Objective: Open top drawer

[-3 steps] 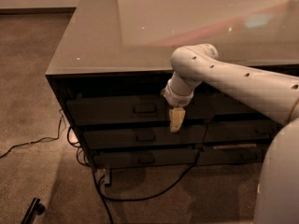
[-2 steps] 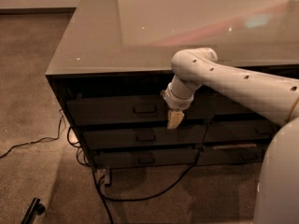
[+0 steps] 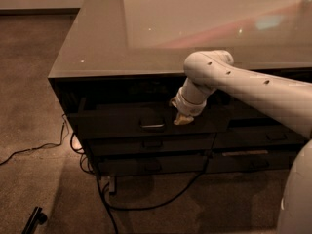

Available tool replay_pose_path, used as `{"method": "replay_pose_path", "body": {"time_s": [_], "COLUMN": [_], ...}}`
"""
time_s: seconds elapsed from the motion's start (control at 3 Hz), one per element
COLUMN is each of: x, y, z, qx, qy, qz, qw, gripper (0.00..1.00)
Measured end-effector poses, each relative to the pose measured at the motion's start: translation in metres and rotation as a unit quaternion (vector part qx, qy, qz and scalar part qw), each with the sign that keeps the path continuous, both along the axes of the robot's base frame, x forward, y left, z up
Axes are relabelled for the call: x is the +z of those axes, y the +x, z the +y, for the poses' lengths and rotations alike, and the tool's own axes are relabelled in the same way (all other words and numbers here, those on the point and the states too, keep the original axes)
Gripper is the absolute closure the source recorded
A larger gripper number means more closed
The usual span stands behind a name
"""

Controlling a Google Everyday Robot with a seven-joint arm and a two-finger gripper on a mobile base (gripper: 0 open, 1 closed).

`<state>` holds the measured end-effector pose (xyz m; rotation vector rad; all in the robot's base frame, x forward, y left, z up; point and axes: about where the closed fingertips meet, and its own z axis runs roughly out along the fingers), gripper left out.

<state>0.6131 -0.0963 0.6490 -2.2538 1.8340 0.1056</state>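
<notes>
Since a second ago the tool (image 3: 183, 118) has stayed at about the height of the top drawer (image 3: 112, 123), and that drawer's front now stands forward of the two drawers below (image 3: 146, 144).

Camera view: the white arm (image 3: 253, 89) reaches in from the right, bends sharply at a rounded joint at the bench edge and turns down and leftward. The tool sits against the top of the drawer front, just right of the small bar handle (image 3: 152, 126). Whether it is wide or narrow cannot be told, nor whether it grips the panel or only touches it.

The top drawer sits directly beneath the slab of the bench (image 3: 107, 38), in the left column, with a dark gap above its front. The bench top is smooth, grey and glossy, with soft reflections. The floor (image 3: 29, 82) is brownish concrete. Black cables (image 3: 146, 206) trail from under the bench, and a thinner one (image 3: 29, 150) runs off to the left.

The drawer's inside lies in shadow. The neighbouring column (image 3: 263, 138) is partly covered by the arm. A pale part of the robot's body (image 3: 297, 199) is cut off at the right edge, and a small dark object (image 3: 35, 218) at the lower left cannot be made out.
</notes>
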Motion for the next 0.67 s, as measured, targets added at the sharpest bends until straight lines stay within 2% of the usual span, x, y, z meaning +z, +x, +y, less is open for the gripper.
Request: {"method": "replay_pose_path", "body": {"time_s": [0.33, 0.67], "x": [0.0090, 0.0179], "y": [0.0000, 0.0000], "z": [0.0000, 0.0000], "qx": [0.000, 0.000], "qy": [0.000, 0.000], "qz": [0.000, 0.000], "qw": [1.0000, 1.0000], "gripper": [1.00, 0.81]}}
